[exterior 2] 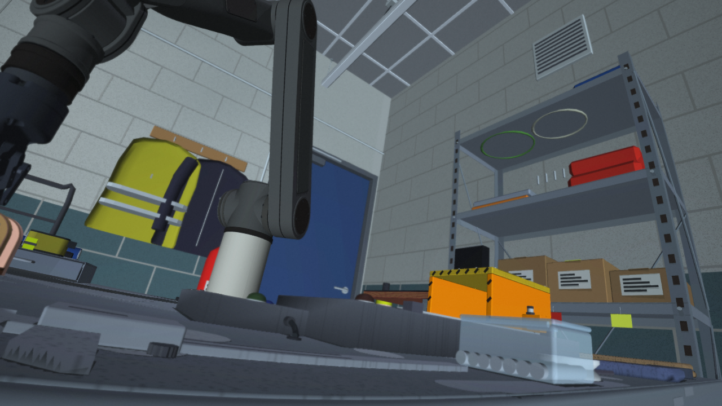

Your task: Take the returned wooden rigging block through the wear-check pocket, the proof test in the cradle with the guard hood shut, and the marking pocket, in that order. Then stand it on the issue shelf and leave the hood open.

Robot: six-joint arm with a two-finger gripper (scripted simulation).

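Note:
The wooden rigging block (pixel 7 241) is cut off by the left edge of the picture, only a tan and pinkish rounded part showing just above the bench. My gripper (pixel 9 174) hangs directly above it, also half out of view, and it is open and holds nothing. The orange box with hazard-striped edges (pixel 487 293) stands on the far right of the bench. In front of it lies a pale translucent housing (pixel 530 348) with a row of rollers along its lower edge.
The metal shelving rack (pixel 580 202) fills the right side, with cardboard boxes, a red case and two rings on it. My arm's base (pixel 240 252) stands mid-bench. A grey toothed plate (pixel 50 351) lies front left, and a yellow fixture (pixel 45 243) sits behind the block.

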